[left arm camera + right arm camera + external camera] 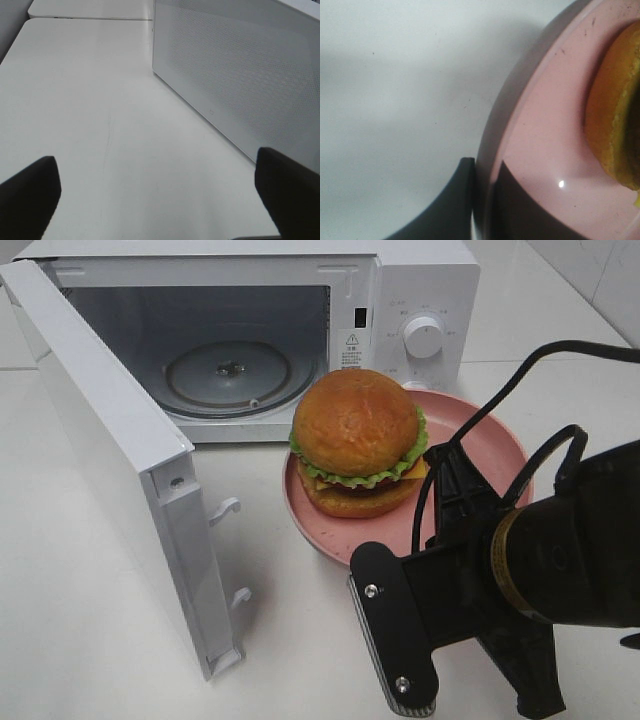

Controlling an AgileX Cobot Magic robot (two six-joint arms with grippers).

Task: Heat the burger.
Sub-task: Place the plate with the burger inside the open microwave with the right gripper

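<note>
Right tool (482, 172) is pinched tight on the plate (492, 445) rim, likely so the burger (357, 440) travels untouched. The burger sits on that plate above the table (90, 660), before the open microwave (425, 285). Left tool (157, 187) gapes wide, holding nothing.

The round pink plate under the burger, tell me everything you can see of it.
The round pink plate looks like smooth, glossy plastic with a raised rim. It is held above the white table in front of the open white microwave, carrying the tall burger. The right gripper is shut on its rim, one finger on each side.
</note>
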